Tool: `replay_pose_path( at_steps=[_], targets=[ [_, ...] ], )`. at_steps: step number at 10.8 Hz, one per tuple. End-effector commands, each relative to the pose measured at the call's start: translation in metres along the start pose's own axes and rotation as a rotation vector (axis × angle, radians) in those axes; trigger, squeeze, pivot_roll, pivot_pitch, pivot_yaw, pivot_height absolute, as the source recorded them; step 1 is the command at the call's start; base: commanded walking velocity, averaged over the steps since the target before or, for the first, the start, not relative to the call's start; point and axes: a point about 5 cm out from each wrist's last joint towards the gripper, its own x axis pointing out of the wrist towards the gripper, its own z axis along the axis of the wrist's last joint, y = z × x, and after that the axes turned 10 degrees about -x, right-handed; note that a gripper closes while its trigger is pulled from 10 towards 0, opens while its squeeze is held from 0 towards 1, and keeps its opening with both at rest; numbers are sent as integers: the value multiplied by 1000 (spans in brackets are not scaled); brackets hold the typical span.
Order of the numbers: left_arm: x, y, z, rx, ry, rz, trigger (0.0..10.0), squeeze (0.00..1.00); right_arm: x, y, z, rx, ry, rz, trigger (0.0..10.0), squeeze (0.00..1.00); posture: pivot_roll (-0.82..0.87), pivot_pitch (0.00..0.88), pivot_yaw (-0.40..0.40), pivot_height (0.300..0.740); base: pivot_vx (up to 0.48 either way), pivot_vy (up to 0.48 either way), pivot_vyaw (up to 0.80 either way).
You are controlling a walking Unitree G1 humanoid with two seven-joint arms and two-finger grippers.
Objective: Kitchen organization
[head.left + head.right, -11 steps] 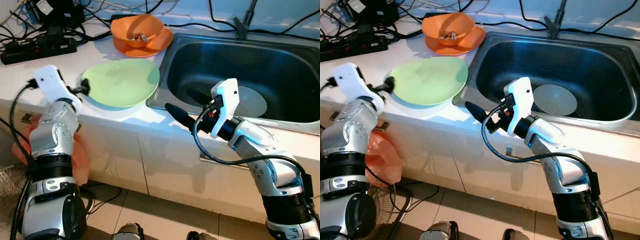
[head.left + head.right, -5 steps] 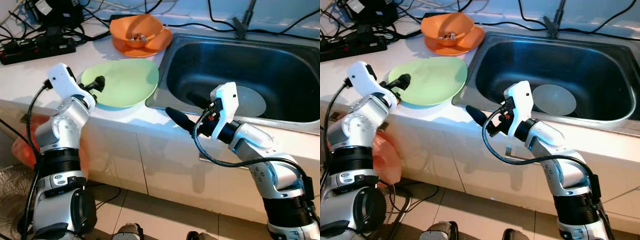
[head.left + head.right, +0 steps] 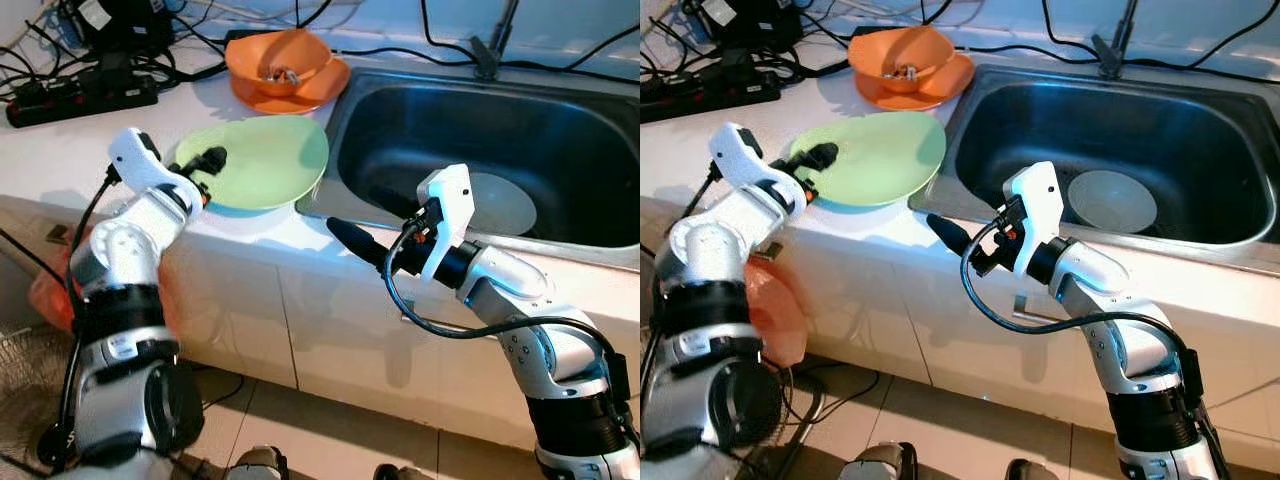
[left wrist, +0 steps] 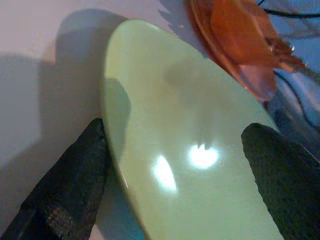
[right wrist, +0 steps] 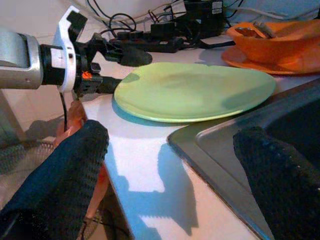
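Pale green plate (image 3: 262, 160); orange bowl (image 3: 277, 62); steel-grey sink (image 3: 560, 125).

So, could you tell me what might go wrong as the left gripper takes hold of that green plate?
The left gripper straddles only the green plate's rim, so it could slip or tip when lifted. The plate already overhangs the sink edge; a nudge might slide it in. The orange bowl stands close behind.

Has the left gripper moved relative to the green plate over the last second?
Yes. The left gripper has advanced from beyond the plate's outer edge in over the green plate, toward the sink; its open fingers now straddle the rim.
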Motion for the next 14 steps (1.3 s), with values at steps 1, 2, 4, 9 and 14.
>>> replay_pose_path(
  at_steps=[1,2,4,9,14],
  targets=[
    [3,7,-11,-53,61,34,10000,0,0,2,6,-9,-16,23,10000,0,88,101,51,740,0,0,0],
    [4,6,-12,-108,63,20,10000,0,0,2,6,-11,-15,21,10000,0,86,100,49,740,0,0,0],
    [6,2,-16,-196,72,-13,5961,0,0,2,5,-14,-10,17,10000,0,83,101,52,740,0,0,0],
    [10,0,-25,-243,136,-6,0,0,1,2,4,-17,-8,11,10000,0,82,99,59,740,0,0,0],
    [12,6,-22,-254,139,-2,0,0,2,3,2,-15,-4,6,10000,0,84,97,61,740,0,0,0]
  ],
)
